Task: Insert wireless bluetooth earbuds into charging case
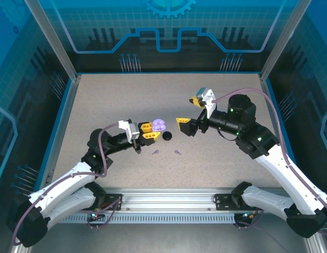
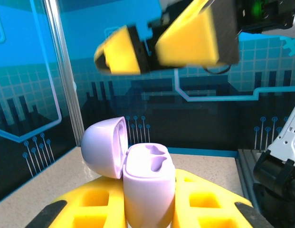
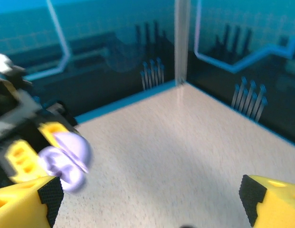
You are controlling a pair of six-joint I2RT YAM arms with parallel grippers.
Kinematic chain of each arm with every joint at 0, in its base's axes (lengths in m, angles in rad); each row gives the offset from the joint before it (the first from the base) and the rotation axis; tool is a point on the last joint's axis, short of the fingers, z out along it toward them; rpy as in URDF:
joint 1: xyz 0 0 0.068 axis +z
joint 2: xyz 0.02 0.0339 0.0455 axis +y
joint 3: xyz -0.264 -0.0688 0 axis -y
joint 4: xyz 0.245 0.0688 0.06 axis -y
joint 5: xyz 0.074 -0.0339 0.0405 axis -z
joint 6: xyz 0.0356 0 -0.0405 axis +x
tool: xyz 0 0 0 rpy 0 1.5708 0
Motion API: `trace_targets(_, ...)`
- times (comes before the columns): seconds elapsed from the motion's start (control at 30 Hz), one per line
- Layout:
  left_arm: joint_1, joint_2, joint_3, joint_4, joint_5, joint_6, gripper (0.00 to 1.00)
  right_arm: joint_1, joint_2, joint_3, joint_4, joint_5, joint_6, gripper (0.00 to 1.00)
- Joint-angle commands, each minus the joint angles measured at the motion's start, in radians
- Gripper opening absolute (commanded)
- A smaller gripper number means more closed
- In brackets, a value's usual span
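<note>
Between the left gripper's [image 1: 150, 131] yellow fingers [image 2: 92, 205] sits one lavender case [image 1: 159, 125], clamped at its lower body, jaws closed tight on it. Left wrist view: case [image 2: 148, 185] stands upright out of the fingertips, long axis running along the fingers, mouth facing up and away from the wrist. Lid [image 2: 103, 146] is swung open to the left on its hinge, hollow side toward the body. Two sockets on top, both empty.

Right gripper [image 1: 188, 112] hangs just beside the case, facing it, jaws spread wide, nothing between them. Same gripper [image 2: 149, 50] shows blurred above the case from the left wrist. Right wrist view: its own gripper [image 3: 147, 209] open with bare table [image 3: 185, 142] between the fingers, lavender case [image 3: 66, 161] blurred at the left.

Counts on the table [image 1: 100, 105]: two lavender earbuds, one [image 1: 156, 152] and the other [image 1: 177, 153], lying apart from each other, just in front of the two grippers. In the top view the left one's stem points down-left, the right one's to the right. One black disc case [image 1: 167, 136] lies flat just below the held case, near the left fingertips.
</note>
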Motion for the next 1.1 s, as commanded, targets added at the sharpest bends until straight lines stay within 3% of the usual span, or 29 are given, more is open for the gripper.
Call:
trace_targets(0.0,-0.009,-0.018,-0.024,0.116,0.013,0.105,0.0,-0.015,0.022,-0.073,-0.115,0.17,0.136,0.98)
trace_targets(0.1,-0.009,-0.018,-0.048,0.161,0.021,0.163,0.0,-0.016,0.069,-0.108,-0.208,0.252,0.25,0.98)
trace_targets(0.3,-0.01,-0.015,-0.065,0.177,0.03,0.196,0.0,-0.013,0.185,-0.166,-0.293,0.285,0.356,0.95)
trace_targets(0.73,-0.009,-0.032,-0.102,0.192,0.02,0.127,0.0,0.034,0.511,-0.139,-0.226,0.209,0.308,0.72)
trace_targets(0.97,-0.011,-0.057,-0.106,0.171,0.016,0.114,0.0,0.099,0.686,-0.024,-0.283,0.241,0.283,0.66)
trace_targets(1.07,-0.01,-0.071,-0.114,0.172,0.014,0.11,0.0,0.117,0.725,0.0,-0.232,0.185,0.294,0.66)
